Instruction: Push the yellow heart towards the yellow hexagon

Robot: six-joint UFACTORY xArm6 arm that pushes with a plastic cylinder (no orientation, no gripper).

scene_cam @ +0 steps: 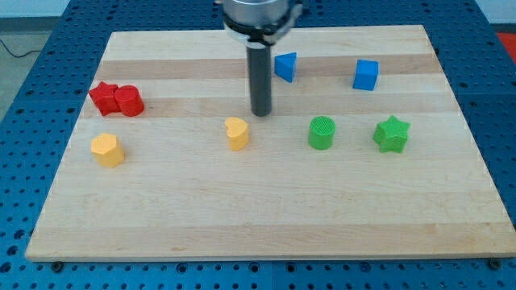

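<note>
The yellow heart (237,133) lies near the middle of the wooden board (266,217). The yellow hexagon (107,150) lies well off to the view's left, slightly lower. My tip (261,113) rests on the board just up and to the right of the yellow heart, a small gap apart from it. The dark rod rises from the tip to the arm's end at the view's top.
A red star (103,97) and a red cylinder (129,101) touch each other at the left, above the hexagon. A blue triangle (285,66) and blue cube (365,75) lie near the top. A green cylinder (322,133) and green star (392,134) lie right of the heart.
</note>
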